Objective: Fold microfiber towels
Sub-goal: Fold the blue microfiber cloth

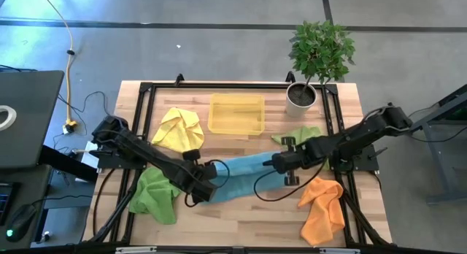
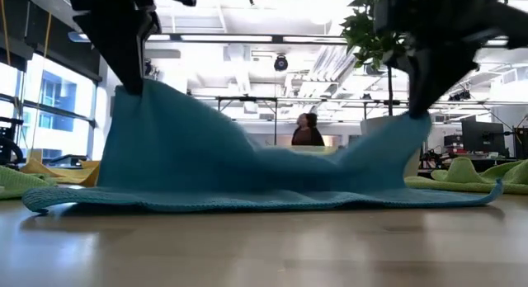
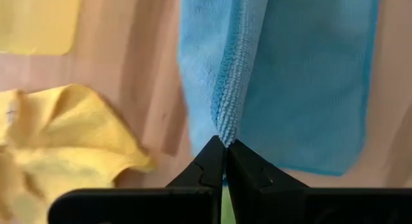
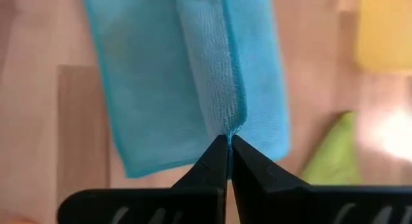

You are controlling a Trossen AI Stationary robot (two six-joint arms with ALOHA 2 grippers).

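Five towels (image 1: 237, 174) (one blue, one yellow (image 1: 177, 128), one orange (image 1: 323, 205), apparently two green (image 1: 155, 195)), one tray (image 1: 236, 113), one plant (image 1: 319, 57).

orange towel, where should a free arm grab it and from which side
Judging by the high view, take the orange towel at its upper corner, which points toward the table's middle. It lies crumpled, and that raised fold gives the jaws an edge to pinch. Come straight down from above, likely with the right arm, which is nearer.
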